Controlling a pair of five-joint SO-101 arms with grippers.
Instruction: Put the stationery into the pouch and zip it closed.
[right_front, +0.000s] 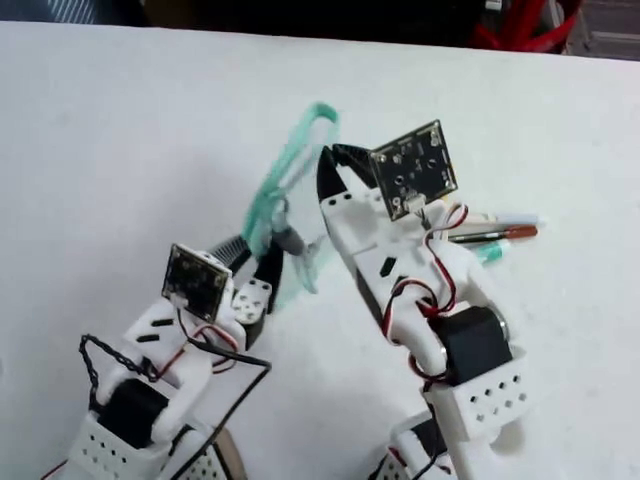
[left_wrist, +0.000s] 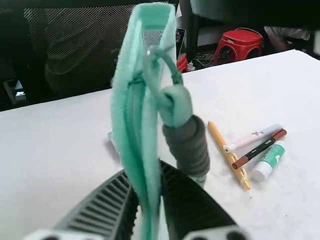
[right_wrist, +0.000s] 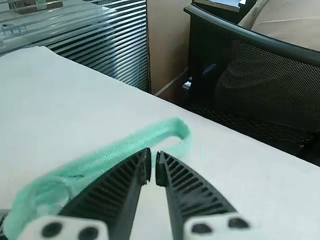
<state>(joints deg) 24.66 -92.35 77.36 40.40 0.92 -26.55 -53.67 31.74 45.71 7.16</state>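
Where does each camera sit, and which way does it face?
High view: above the table, looking down; both arms, the pouch, the pens.
Left wrist view: on the left arm, looking along the left tool, shut on the pouch, toward the pens.
Right wrist view: on the right arm, looking past the right tool and pouch rim to a chair.
Shared: all three show the pouch.

The coloured plastic pens (right_front: 503, 232) are partly hidden by the white right arm (right_front: 400, 270); the lower end of the mint-green mesh pouch (left_wrist: 139, 100) is covered by the left gripper (left_wrist: 145, 172).
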